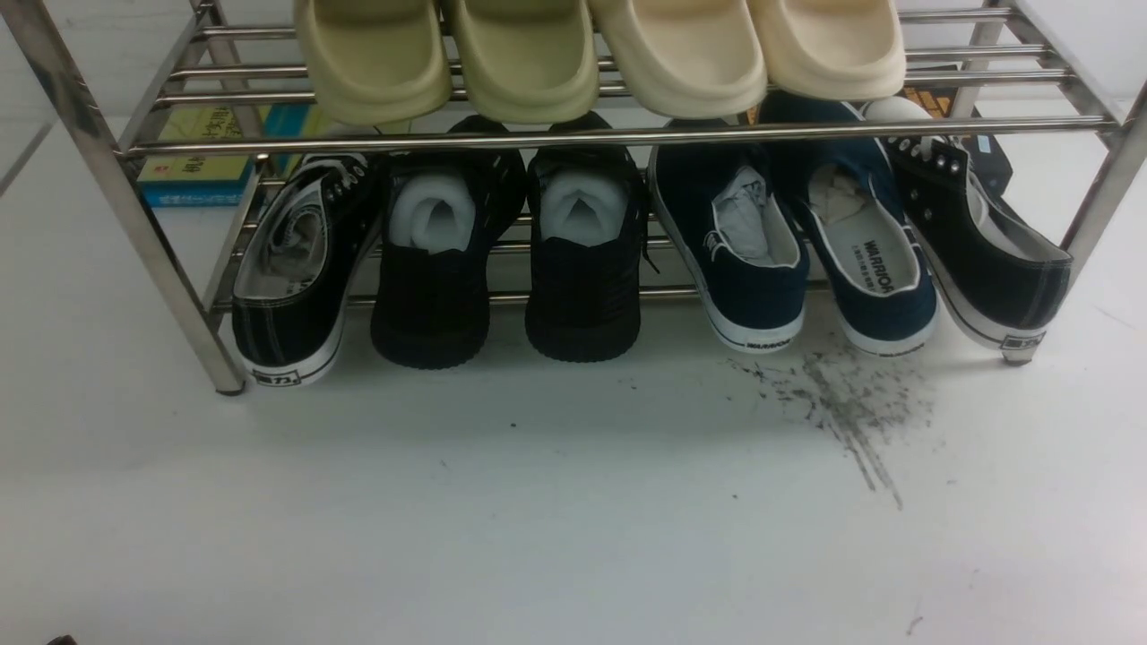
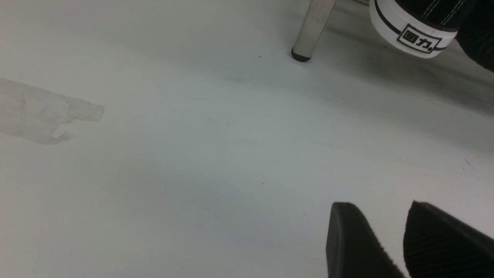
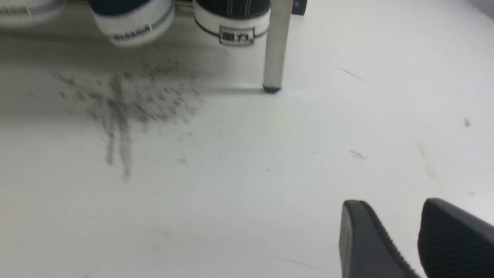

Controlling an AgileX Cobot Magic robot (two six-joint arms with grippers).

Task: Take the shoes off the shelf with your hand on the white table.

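The shoes, a navy-blue pair with white sole rims, sit heels-out on the lower tier of the shelf [image 1: 627,136], right of centre: one [image 1: 739,242] and its mate [image 1: 865,260] printed "WARRIOR". The right wrist view catches the navy heels left of a black sneaker's heel beside a shelf leg [image 3: 276,46]. The white table [image 1: 538,502] carries grey scuff streaks [image 1: 842,403] in front of them. My left gripper [image 2: 378,204] hovers open over bare table near the shelf's left leg [image 2: 312,27]. My right gripper [image 3: 390,202] is open too, empty, short of the shelf. The hand is out of view.
Beige slippers [image 1: 529,54] fill the top tier. On the lower tier stand all-black knit shoes [image 1: 511,260], with black lace-up sneakers at the far left [image 1: 296,269] and far right [image 1: 986,242]. Books [image 1: 215,161] lie behind the shelf.
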